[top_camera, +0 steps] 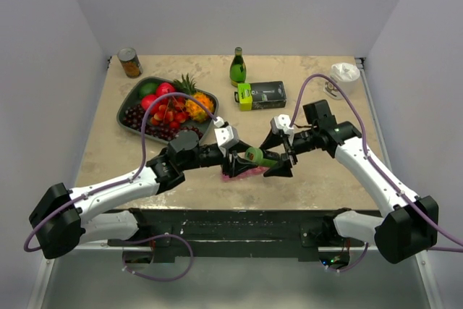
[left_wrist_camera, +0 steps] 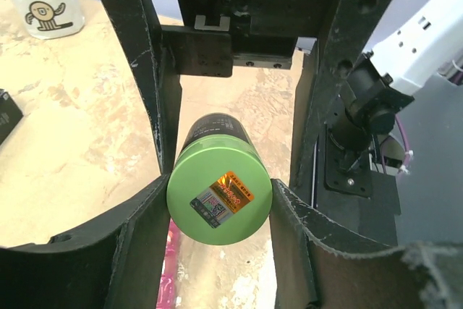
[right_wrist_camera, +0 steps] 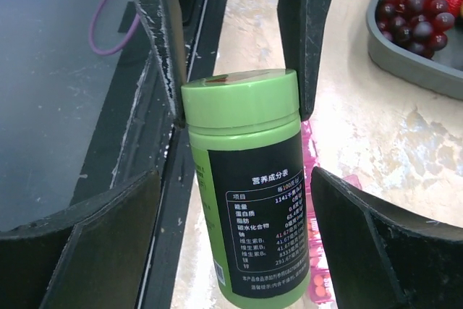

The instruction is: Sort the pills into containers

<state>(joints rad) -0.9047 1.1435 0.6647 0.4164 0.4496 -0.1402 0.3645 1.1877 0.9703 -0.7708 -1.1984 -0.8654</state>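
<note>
Left gripper is clamped on the green screw lid of a small green plastic bottle with a dark label. Right gripper has its jaws spread either side of the bottle's body. Directly beneath lies the long translucent pink plastic pill organiser, on the beige tabletop.

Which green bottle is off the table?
The small green plastic pill bottle, held in the left hand; the tall green glass bottle stands at the back.
</note>
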